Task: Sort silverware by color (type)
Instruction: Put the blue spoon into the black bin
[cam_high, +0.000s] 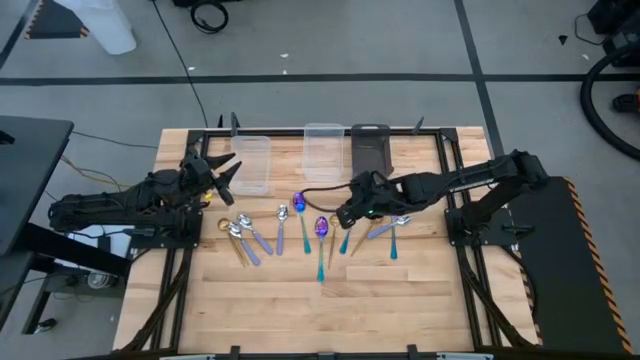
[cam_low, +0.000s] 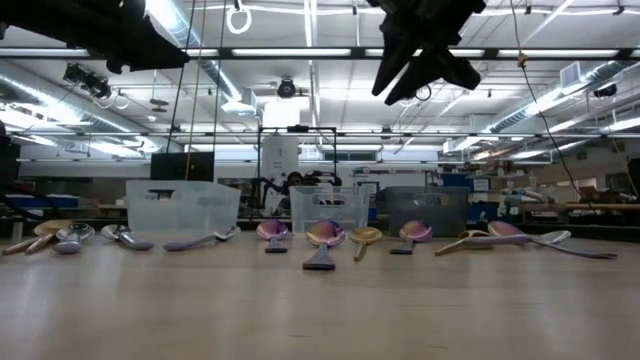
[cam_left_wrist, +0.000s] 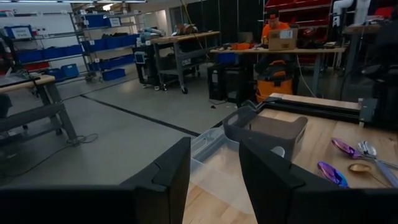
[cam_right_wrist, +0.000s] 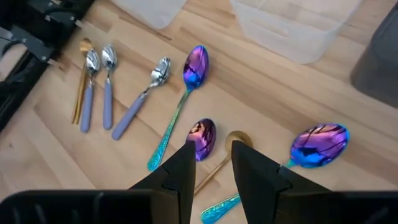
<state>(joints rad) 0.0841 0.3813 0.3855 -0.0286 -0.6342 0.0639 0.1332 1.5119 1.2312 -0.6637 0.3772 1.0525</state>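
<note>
The silverware lies in a loose row across the middle of the table. At the left are a gold spoon (cam_right_wrist: 84, 46) and three silver spoons (cam_right_wrist: 109, 59) with lavender handles. In the middle are iridescent purple spoons (cam_right_wrist: 196, 65) with teal handles and another gold spoon (cam_right_wrist: 236, 140). My right gripper (cam_right_wrist: 210, 152) hangs open above the middle purple spoon (cam_right_wrist: 202, 137), well clear of the table (cam_low: 415, 80). My left gripper (cam_high: 228, 172) stands open and level near the left clear bin (cam_high: 252, 163), holding nothing.
Three small bins stand along the far edge: two clear ones (cam_high: 323, 150) and a dark one (cam_high: 370, 150). More spoons (cam_high: 398, 224) lie at the right of the row. Bare wood (cam_high: 320, 310) stretches toward the near edge. A person sits far off in the room (cam_left_wrist: 277, 25).
</note>
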